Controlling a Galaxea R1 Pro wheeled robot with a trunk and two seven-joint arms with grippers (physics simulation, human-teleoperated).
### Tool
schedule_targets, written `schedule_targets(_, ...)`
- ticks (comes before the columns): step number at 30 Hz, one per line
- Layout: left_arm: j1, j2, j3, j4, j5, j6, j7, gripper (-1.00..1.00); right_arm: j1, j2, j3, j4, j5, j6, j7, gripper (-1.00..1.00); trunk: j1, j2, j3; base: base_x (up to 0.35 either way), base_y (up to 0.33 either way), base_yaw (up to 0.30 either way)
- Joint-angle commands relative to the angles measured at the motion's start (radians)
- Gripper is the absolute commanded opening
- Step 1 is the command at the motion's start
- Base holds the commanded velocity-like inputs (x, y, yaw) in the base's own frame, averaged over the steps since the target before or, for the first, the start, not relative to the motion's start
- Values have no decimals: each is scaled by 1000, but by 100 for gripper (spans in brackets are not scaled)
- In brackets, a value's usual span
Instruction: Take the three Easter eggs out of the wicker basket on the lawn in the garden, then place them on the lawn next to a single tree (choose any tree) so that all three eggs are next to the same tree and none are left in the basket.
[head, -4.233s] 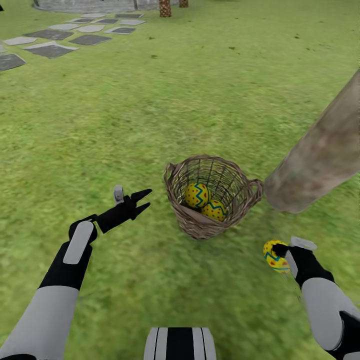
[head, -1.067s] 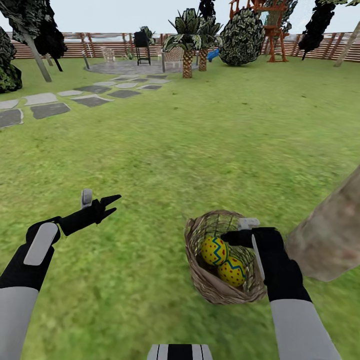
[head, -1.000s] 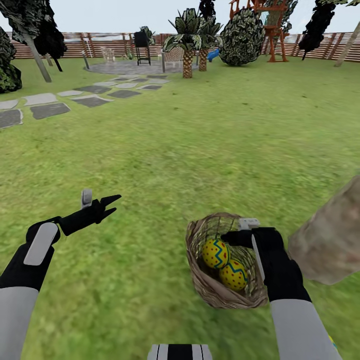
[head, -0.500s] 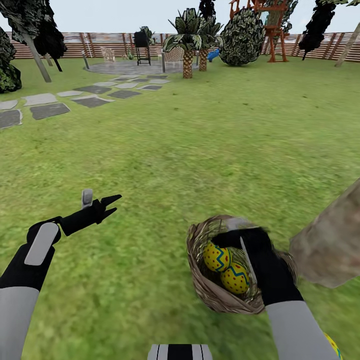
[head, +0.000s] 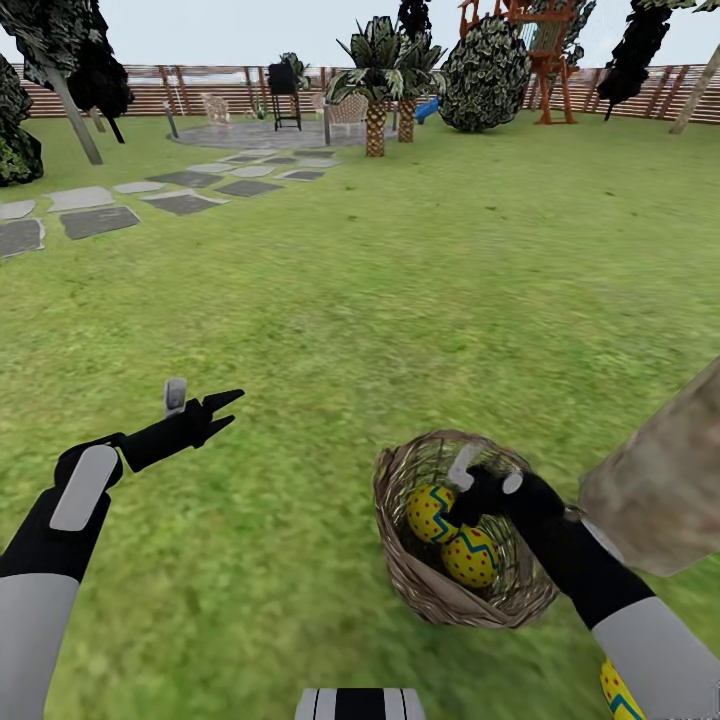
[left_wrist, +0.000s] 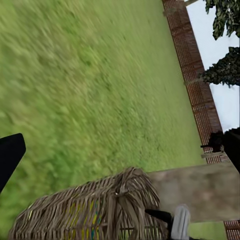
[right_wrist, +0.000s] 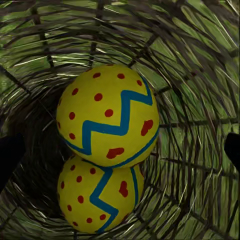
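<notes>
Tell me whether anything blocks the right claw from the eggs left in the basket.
Nothing visible does. The right claw is inside the wicker basket's rim, jaws open, and in the right wrist view the upper egg sits straight ahead between the fingertips, the lower egg touching it. Only the woven wall surrounds them.

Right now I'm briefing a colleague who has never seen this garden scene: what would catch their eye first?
Two bright yellow Easter eggs sit in the wicker basket on the lawn, with the right gripper reaching in above them. Beside the basket stands a thick pale tree trunk; a third egg lies near it.
</notes>
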Motion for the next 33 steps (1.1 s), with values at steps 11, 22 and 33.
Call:
schedule_targets(11, -1, -3, -9, 0, -2, 6, -4, 100, -45, 1, -6, 95, 132, -209, 190, 100, 0, 0, -1, 0, 0, 0)
schedule_targets(22, -1, -3, -14, 1, -2, 5, -4, 100, -50, 2, -8, 134, 130, -263, 233, 100, 4, -2, -36, 0, 0, 0)
schedule_targets(33, -1, -3, -13, 2, -2, 5, -4, 100, -50, 2, -10, 124, 132, -262, 224, 100, 9, -5, -78, 0, 0, 0)
